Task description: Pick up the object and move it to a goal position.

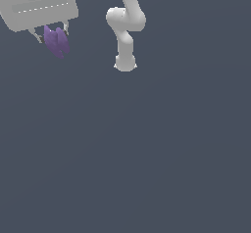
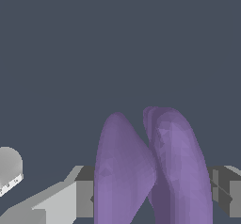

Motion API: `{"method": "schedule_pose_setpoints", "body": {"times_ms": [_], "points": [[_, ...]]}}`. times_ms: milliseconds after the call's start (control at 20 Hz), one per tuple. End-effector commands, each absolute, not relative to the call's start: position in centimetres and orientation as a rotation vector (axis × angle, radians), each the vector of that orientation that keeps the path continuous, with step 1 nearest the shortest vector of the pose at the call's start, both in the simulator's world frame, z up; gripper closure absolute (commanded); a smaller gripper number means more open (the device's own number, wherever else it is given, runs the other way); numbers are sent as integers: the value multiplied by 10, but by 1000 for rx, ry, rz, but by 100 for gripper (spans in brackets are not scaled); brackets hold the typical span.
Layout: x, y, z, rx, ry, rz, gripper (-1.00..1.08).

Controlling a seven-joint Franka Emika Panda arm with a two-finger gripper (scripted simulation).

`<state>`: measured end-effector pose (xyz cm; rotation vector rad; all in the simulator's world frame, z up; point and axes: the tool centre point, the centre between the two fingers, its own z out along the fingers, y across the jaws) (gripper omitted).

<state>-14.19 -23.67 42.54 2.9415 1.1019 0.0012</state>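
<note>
Close before the wrist camera, the small matte purple lumpy object sits between the grey fingers of the white claw, which is narrowed onto it. It looks light and rigid, probably slippery on its pointed lobes; the thick middle grips best. Farther off, the exterior view shows it carried aloft at that view's upper left.
</note>
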Motion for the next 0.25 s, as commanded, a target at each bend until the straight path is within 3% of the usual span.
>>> {"method": "schedule_pose_setpoints", "body": {"times_ms": [0,200], "points": [[-142,-238,428,2942,1103,0,108],[-141,-237,425,2942,1103,0,108]]}}
